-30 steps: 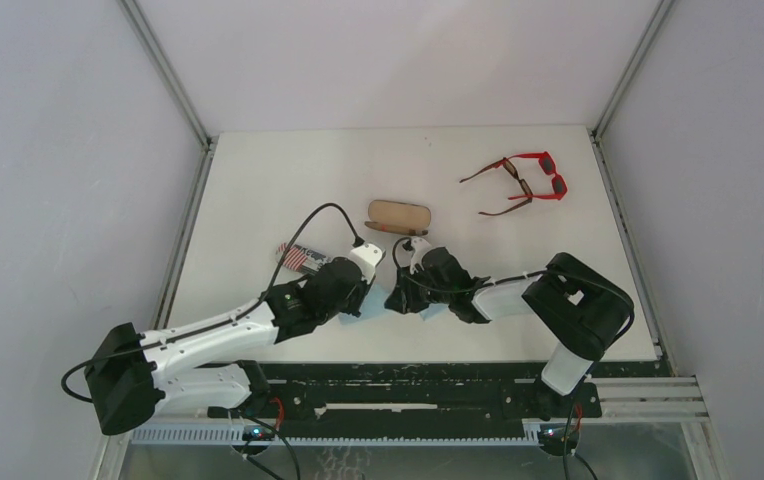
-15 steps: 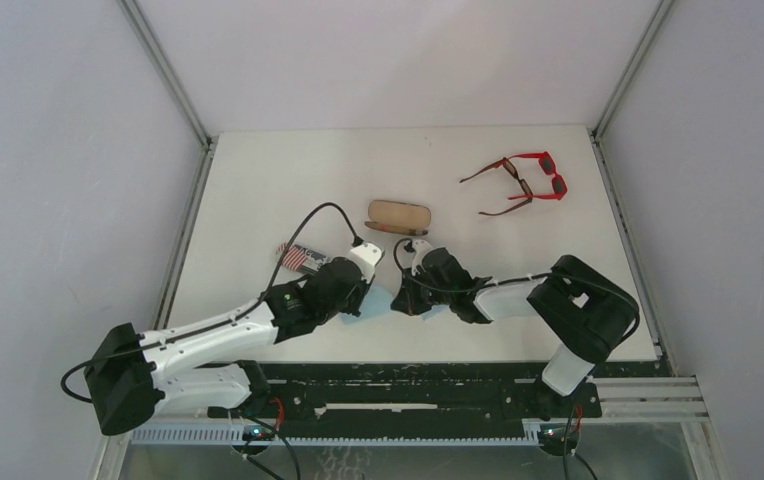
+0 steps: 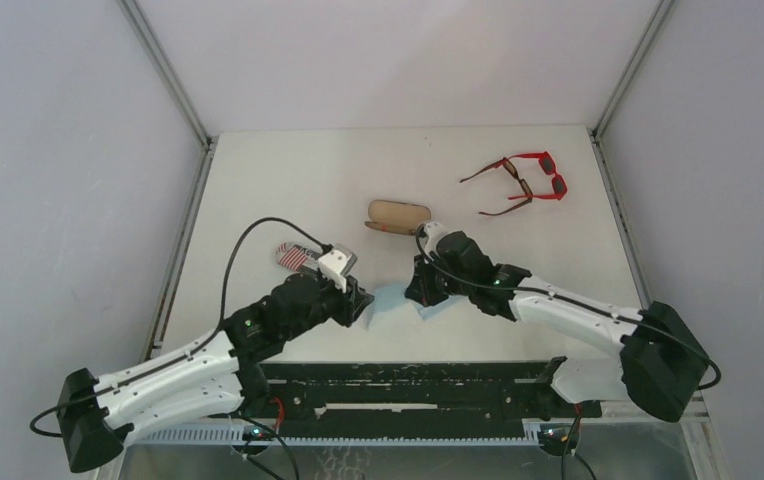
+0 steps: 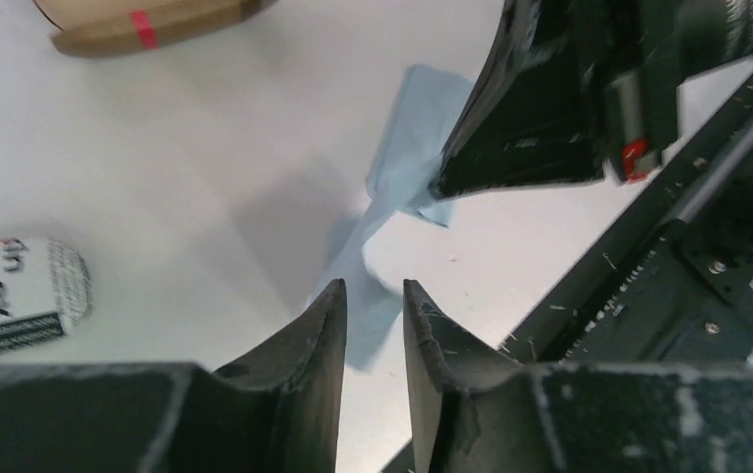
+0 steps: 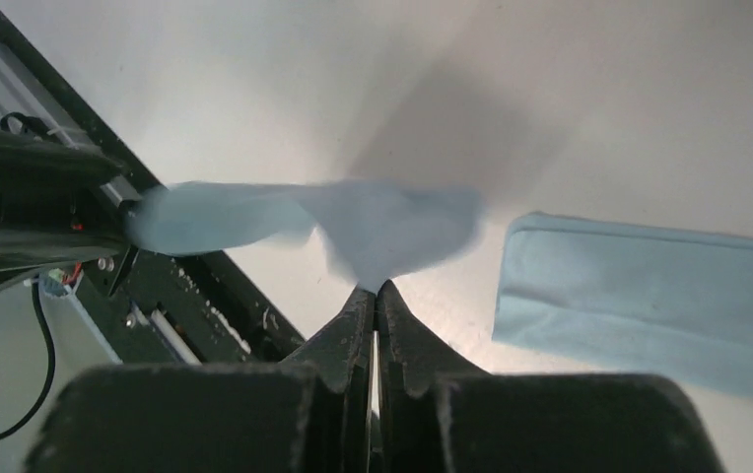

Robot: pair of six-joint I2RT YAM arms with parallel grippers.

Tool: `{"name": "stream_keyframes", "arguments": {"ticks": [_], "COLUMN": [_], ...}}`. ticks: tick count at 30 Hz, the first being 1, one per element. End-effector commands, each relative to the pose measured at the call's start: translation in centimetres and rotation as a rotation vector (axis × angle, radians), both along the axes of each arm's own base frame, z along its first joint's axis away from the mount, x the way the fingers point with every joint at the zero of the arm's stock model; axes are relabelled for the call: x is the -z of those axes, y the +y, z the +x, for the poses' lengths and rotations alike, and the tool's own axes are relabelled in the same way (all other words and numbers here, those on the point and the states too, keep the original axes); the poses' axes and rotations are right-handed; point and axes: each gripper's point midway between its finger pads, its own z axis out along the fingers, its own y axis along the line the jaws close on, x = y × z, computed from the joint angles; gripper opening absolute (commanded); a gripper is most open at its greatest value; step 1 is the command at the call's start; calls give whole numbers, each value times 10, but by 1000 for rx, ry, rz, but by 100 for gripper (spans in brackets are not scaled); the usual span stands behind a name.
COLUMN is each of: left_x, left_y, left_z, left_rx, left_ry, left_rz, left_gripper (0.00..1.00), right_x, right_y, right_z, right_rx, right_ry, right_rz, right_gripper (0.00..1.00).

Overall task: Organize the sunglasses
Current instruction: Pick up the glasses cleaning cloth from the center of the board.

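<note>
On the matte white bench [image 3: 258, 180], the brown oval hard case [image 3: 398, 215] is the landmark. To its near left lies the oval flag-print case [image 3: 298, 257], stiff and glossy. Nearer than that, the left hand [image 4: 373, 291] has its fingers a narrow gap apart with nothing clamped between them. The thin light blue cloth [image 4: 417, 128] trails just beyond its tips.

Directly on the near side of the brown case, the right hand [image 5: 375, 292] is pinched tight on that soft, limp cloth. A second light blue cloth [image 5: 649, 291], folded flat, lies beside it.

The sunglasses sit untouched, well to the far right of the brown case. The red plastic frame with dark lenses [image 3: 550, 172] and the slimmer dark brown frame [image 3: 513, 185] touch and seem interlocked. Their lens fronts run near to far, and the thin temple arms are spread open, pointing back toward the brown case.

The right arm is the nearer one. The temples look springy and easy to snag, so the pairs probably need separating first.
</note>
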Motion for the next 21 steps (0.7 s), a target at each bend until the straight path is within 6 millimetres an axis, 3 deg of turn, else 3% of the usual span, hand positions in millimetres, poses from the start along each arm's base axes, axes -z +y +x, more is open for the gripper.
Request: {"name": "stream_keyframes", "arguments": {"ticks": [1, 6, 11, 15, 21], "left_x": [-1, 6, -7, -22, -37], "left_y": [-10, -5, -6, -12, -27], "left_z": [-20, -28, -28, -23, -12], "left_rx": [66, 74, 89, 97, 89], "left_ry": [19, 14, -31, -69, -119], "left_rz": [-174, -246, -289, -301, -299], "left_gripper": [38, 56, 72, 78, 82], "right_x": [-22, -34, -40, -49, -66], "right_y": [-29, -54, -66, -69, -56], "right_z": [-19, -37, -45, -39, -38], "right_rx": [-30, -52, -48, 2, -28], "right_ry": [7, 55, 93, 81, 71], "right_rz": [-133, -243, -313, -343, -303], "right_gripper": [0, 0, 0, 0, 0]}}
